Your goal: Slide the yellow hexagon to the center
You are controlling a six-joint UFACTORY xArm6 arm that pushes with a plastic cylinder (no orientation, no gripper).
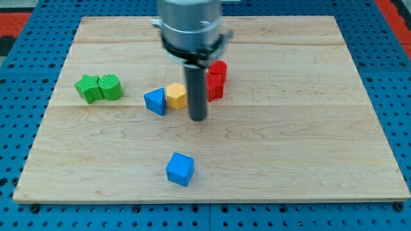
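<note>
The yellow hexagon point(176, 95) lies left of the board's middle, touching the blue triangle point(155, 101) on its left. My tip point(198, 119) is on the board just right of and slightly below the yellow hexagon, close to it; I cannot tell if they touch. The rod hides part of the red blocks behind it.
Two red blocks point(216, 79), one a cylinder, stand right of the rod. A green star point(87, 88) and a green rounded block point(110, 87) sit together at the view's left. A blue cube point(180, 169) lies near the bottom. The wooden board point(308, 128) rests on a blue pegboard.
</note>
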